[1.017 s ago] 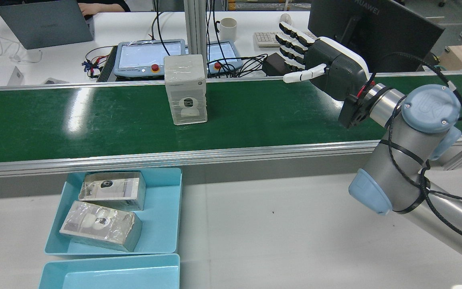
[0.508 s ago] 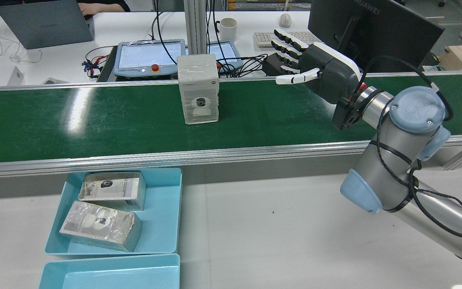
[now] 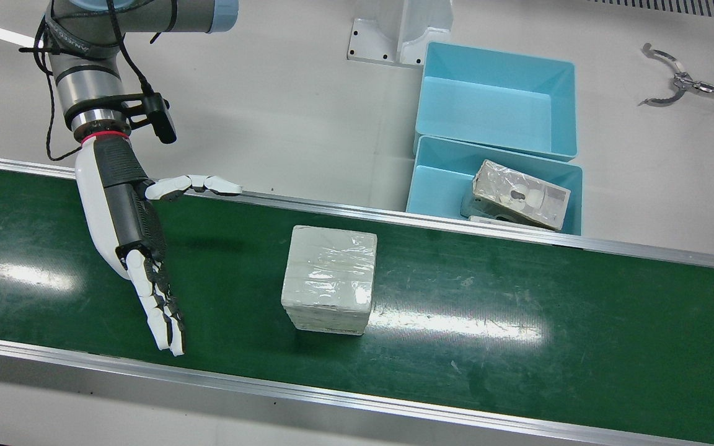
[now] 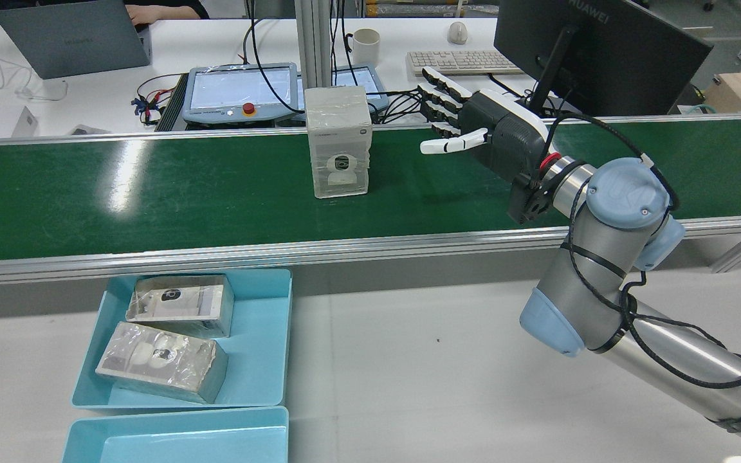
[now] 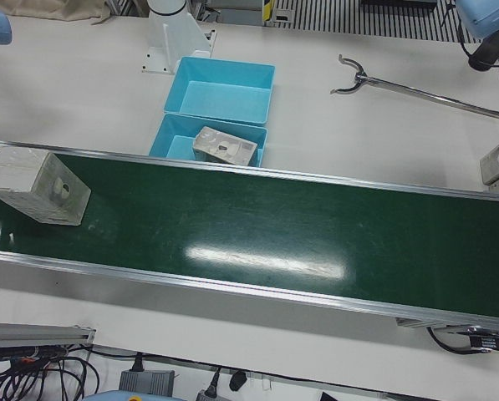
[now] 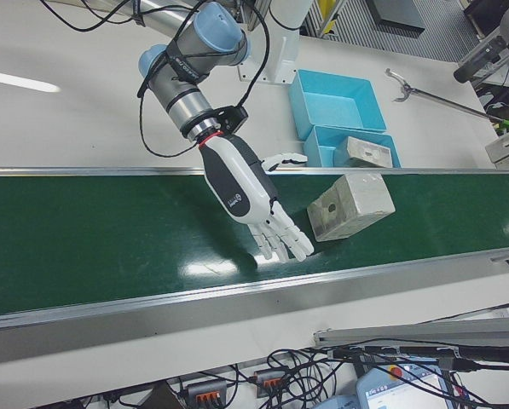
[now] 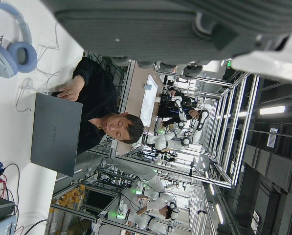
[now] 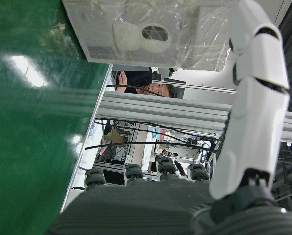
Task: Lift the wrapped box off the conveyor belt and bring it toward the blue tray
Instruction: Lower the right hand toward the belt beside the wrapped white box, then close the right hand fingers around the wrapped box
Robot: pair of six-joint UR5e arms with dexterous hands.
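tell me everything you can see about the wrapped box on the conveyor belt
The wrapped box is a whitish carton tightly covered in clear, glossy plastic film that wrinkles and catches glare. It stands upright on the green conveyor belt, taller than wide, with a printed round product picture low on the face toward the robot. Nothing touches it but the belt. The right hand is beside it, open, fingers apart, with a clear gap between them.

Rear cam high, front cam overhead; both share conveyor belt (image 4: 152, 193) w/ side cams.
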